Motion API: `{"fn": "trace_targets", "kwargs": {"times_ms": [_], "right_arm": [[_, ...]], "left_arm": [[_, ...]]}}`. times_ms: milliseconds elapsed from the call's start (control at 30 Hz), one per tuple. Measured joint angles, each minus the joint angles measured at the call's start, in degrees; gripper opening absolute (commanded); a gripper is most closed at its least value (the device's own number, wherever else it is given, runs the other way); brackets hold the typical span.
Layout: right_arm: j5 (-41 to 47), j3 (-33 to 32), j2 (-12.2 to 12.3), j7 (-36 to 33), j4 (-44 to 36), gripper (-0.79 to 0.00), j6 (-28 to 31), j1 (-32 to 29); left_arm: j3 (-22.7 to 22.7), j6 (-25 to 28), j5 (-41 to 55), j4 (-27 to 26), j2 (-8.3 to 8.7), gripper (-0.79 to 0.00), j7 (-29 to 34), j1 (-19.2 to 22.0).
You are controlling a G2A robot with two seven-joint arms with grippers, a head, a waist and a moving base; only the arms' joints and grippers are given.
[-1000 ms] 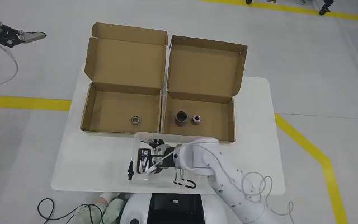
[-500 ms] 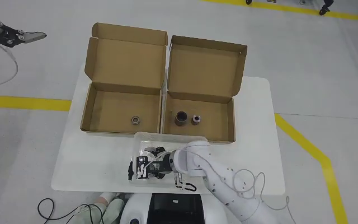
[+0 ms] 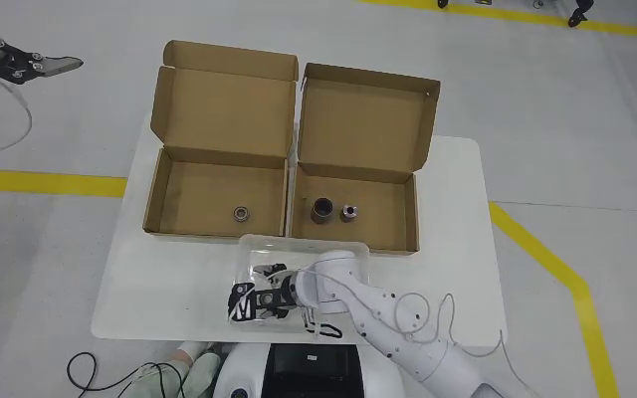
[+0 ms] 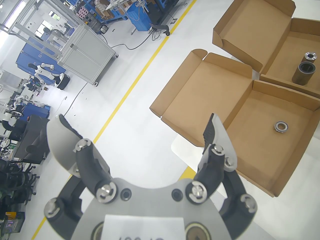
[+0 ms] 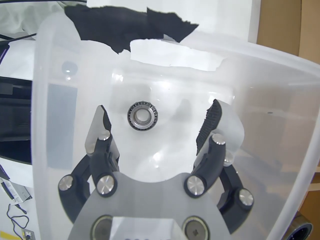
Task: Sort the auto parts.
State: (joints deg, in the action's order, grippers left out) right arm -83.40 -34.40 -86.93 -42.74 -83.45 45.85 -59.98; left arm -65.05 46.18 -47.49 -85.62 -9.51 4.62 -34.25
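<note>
Picking is in hand: the right gripper [image 5: 160,116] hangs inside the clear plastic bin [image 5: 275,58], jaws wide, over the small steel bearing ring [image 5: 142,116], which lies flat on the bin floor, nearer one finger. Next, I judge, it must centre, descend and close (a like ring [image 3: 240,213] lies in the left brown cardboard box [image 3: 199,194]). The left gripper [image 4: 136,126] hangs wide open off the white table [image 3: 448,219].

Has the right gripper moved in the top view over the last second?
Yes. The right gripper moved down into the clear bin, with hardly any sideways movement.
</note>
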Motion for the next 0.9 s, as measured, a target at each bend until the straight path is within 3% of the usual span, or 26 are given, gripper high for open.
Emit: {"fn": "trace_targets", "kwargs": {"times_ms": [433,900], "right_arm": [[-3.81,2.70,-0.47,0.05,1.66,-0.083,-3.70,1.14],[-11.20,0.78,0.72,2.85,-1.79,-0.105,-12.47,-1.83]], "left_arm": [[0.00,0.00,0.00,0.00,0.00,0.000,0.00,0.00],[0.00,0.00,0.00,0.00,0.00,0.000,0.00,0.00]]}}
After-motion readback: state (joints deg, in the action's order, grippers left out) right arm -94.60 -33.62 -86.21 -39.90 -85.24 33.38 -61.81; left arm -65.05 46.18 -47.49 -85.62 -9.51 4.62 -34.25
